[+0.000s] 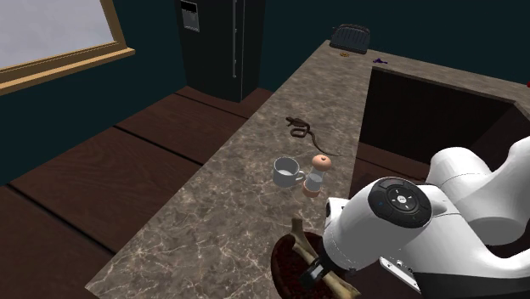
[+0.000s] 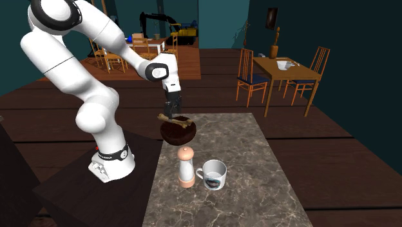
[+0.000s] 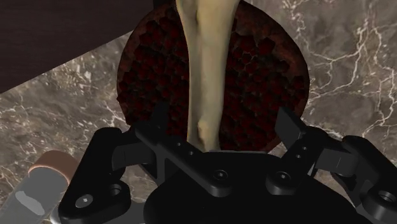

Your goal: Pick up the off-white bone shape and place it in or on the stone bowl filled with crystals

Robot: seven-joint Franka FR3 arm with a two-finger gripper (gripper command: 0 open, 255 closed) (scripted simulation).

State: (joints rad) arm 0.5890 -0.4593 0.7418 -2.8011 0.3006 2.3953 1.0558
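The off-white bone (image 3: 207, 70) lies across the dark round bowl (image 3: 280, 63), which is filled with dark red crystals. My gripper (image 3: 222, 121) hovers just above it, open; its fingers (image 3: 159, 121) stand on either side of the bone without touching it. In the second exterior view the gripper (image 2: 171, 106) points down over the bone (image 2: 172, 120), which rests on the bowl (image 2: 178, 132). In the shoulder view one end of the bone (image 1: 297, 229) sticks out over the bowl (image 1: 284, 263) beside the arm.
A grinder with a tan top (image 2: 186, 166) and a white mug (image 2: 213, 174) stand on the marble counter (image 2: 258, 161) close to the bowl. A dark cord-like thing (image 1: 299, 129) lies farther along. The counter turns a corner at the shoulder view's right.
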